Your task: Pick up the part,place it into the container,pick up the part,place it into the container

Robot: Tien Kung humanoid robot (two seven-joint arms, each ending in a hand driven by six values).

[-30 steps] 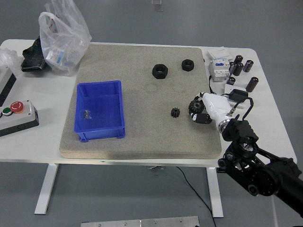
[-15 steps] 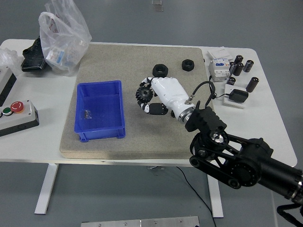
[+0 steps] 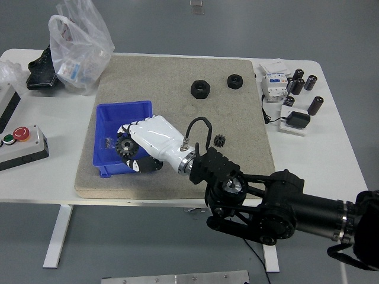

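The right hand (image 3: 151,142) hung over the blue container (image 3: 124,142) on the desk (image 3: 308,154), its fingers (image 3: 131,131) curled around a black gear (image 3: 125,148), apparently poised to release it inside, while a smaller gear (image 3: 220,141) waited on the mat (image 3: 177,77).

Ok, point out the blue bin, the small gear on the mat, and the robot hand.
blue bin (image 3: 118,109): head view, far rim.
small gear (image 3: 220,141): head view, its middle.
robot hand (image 3: 145,142): head view, white back, over the bin.
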